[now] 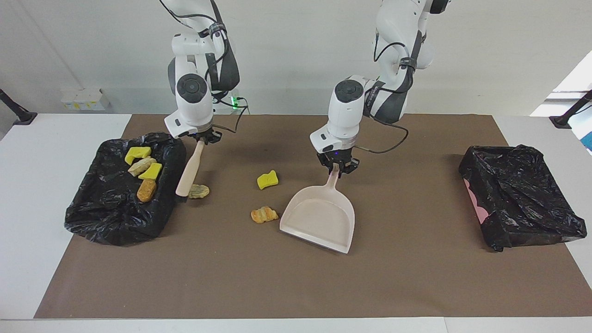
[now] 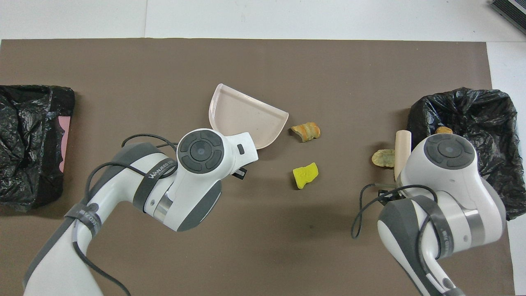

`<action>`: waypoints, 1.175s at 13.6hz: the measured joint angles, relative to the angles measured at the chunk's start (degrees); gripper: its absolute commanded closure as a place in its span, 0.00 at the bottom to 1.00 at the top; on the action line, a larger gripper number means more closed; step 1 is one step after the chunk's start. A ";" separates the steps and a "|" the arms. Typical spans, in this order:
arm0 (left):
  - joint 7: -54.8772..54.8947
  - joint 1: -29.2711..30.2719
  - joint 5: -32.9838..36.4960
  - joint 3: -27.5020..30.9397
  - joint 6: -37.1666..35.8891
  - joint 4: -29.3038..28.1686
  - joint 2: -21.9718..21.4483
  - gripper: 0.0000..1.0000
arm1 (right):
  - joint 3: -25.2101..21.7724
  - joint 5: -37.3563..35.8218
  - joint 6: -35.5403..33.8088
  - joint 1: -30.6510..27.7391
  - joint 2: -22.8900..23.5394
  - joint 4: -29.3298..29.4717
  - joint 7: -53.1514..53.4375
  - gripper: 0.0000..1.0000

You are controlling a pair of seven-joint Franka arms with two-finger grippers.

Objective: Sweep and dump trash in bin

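Observation:
My left gripper (image 1: 337, 167) is shut on the handle of the beige dustpan (image 1: 319, 218), whose mouth is turned toward the right arm's end of the table. My right gripper (image 1: 203, 137) is shut on the beige brush (image 1: 188, 169), which slants down so that its bristles touch the mat beside a tan trash lump (image 1: 200, 190). A yellow sponge piece (image 1: 267, 179) and an orange-brown lump (image 1: 264, 214) lie on the mat between brush and dustpan. The black-lined bin (image 1: 106, 222) holds several trash pieces (image 1: 147, 172). In the overhead view the wrists hide both grippers.
A second bin lined with a black bag (image 1: 522, 199) stands at the left arm's end of the table. The brown mat (image 1: 296, 286) covers the table. In the overhead view the dustpan (image 2: 242, 115) lies beside the orange-brown lump (image 2: 306, 130).

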 measured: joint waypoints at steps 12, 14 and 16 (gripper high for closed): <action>42.12 7.14 0.08 0.28 -9.88 -6.50 -7.41 1.00 | 0.92 -0.97 10.80 7.81 8.55 -0.46 3.32 1.00; 44.23 7.08 0.08 -0.06 -8.92 -9.23 -8.89 1.00 | 1.00 -0.96 11.45 10.56 9.36 0.19 3.39 1.00; 44.58 6.87 0.08 -0.54 -6.31 -11.79 -9.92 1.00 | 1.04 -0.34 12.47 12.74 10.81 1.42 3.57 1.00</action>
